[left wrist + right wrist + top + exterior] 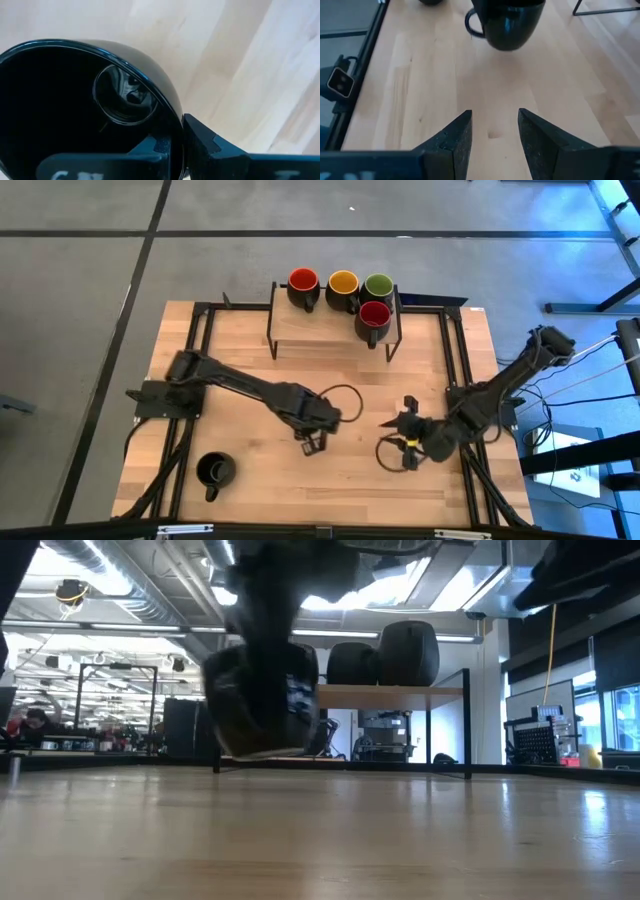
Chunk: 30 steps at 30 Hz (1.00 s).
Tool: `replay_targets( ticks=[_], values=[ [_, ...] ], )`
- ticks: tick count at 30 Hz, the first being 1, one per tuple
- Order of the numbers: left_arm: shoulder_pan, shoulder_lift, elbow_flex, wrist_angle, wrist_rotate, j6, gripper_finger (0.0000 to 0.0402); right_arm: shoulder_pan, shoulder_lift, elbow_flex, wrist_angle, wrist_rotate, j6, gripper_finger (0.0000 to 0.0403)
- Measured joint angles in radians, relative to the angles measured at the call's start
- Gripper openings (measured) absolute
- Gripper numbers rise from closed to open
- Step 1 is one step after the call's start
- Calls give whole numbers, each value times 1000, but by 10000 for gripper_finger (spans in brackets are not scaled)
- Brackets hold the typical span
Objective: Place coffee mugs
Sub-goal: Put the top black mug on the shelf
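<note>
My left gripper [312, 440] hangs over the table's middle, shut on a black mug with a black inside [65, 100]. That mug also shows in the right wrist view [507, 22], with its handle [472, 25] sticking out sideways. Another black mug [214, 470] stands on its base at the near left. Four mugs stand on a raised rack [300, 330] at the far middle: red [303, 282], yellow-orange [343, 284], green [378, 286] and a second red [374, 314]. My right gripper [495, 120] is open to the right of the held mug, touching nothing. My left gripper holds the black mug by its rim [176, 117], one finger [150, 150] inside the mug and the other [210, 145] outside against the wall. The fingers come from above, pointing down steeply. The mug hangs upright, its mouth up, clear of the table [470, 85].
The rack has a wooden top on dark metal legs [467, 720], and its mugs show as dark shapes in the low view [408, 652]. Bare wood lies between the two grippers and along the near edge [300, 490]. Black frame rails [190, 380] run along the table's sides.
</note>
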State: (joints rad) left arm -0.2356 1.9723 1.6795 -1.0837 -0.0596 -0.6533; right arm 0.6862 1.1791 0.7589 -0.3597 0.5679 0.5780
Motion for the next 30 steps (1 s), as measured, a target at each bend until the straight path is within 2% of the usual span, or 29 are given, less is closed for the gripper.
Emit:
replay_targets(
  ticks=[9, 17, 25, 30],
  values=[
    [7, 167, 176, -27, 15, -24, 23, 113, 56, 0, -11, 114, 134, 147],
    [9, 179, 179, -26, 13, -51, 23, 147, 63, 0, -10, 147, 185, 147],
    [11, 176, 179, 3, 11, -51, 99, 146, 63, 0, -9, 145, 186, 147],
    [25, 157, 179, 6, 70, -23, 119, 145, 63, 0, -7, 124, 185, 147]
  ],
)
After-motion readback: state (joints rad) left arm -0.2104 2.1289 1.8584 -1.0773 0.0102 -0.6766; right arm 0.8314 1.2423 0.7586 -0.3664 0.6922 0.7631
